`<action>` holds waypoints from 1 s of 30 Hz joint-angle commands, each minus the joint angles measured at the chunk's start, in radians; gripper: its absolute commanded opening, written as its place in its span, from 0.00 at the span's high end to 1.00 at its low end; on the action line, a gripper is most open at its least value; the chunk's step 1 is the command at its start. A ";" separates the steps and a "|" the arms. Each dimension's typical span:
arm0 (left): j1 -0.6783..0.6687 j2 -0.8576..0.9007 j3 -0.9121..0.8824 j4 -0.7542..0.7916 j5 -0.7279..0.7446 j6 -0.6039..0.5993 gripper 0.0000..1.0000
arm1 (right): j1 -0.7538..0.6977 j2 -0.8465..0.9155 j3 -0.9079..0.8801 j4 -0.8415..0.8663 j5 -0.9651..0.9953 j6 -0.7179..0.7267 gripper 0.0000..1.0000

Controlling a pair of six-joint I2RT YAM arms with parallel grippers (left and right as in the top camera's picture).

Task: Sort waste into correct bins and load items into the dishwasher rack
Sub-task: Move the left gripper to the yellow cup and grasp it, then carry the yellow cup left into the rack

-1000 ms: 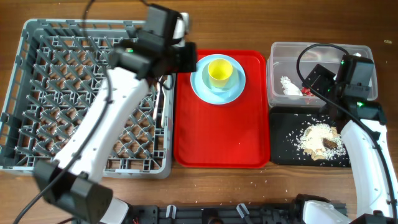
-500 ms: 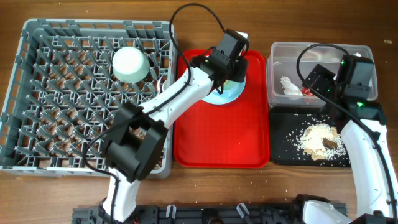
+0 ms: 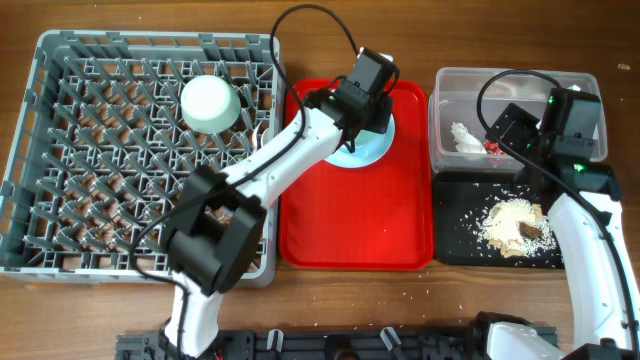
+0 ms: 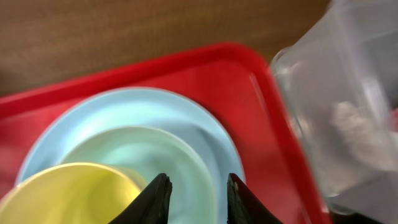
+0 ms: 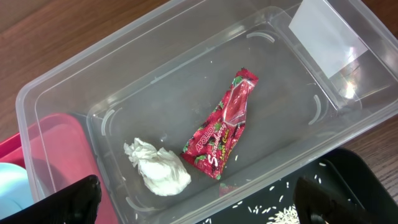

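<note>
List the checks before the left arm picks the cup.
1. Left gripper open and empty: ok.
2. Cup upright on the plate: ok.
3. Jaws astride the cup rim: not ok, cup sits off to one side.
4. Bowl already in the rack: ok.
5. Wrapper and napkin in the tub: ok.
6. Scraps on the black tray: ok.
</note>
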 commanded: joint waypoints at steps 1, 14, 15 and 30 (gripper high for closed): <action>-0.001 -0.165 0.003 -0.015 -0.003 -0.020 0.70 | -0.003 0.003 0.019 0.000 -0.009 -0.011 0.00; -0.002 -0.049 0.003 -0.128 -0.019 -0.019 0.70 | -0.003 0.003 0.019 0.000 -0.009 -0.011 0.00; -0.002 -0.034 0.003 -0.128 -0.031 -0.019 0.71 | -0.003 0.003 0.019 0.000 -0.009 -0.011 0.00; 0.000 0.050 0.003 -0.145 -0.082 -0.019 0.81 | -0.003 0.003 0.019 0.000 -0.009 -0.011 0.00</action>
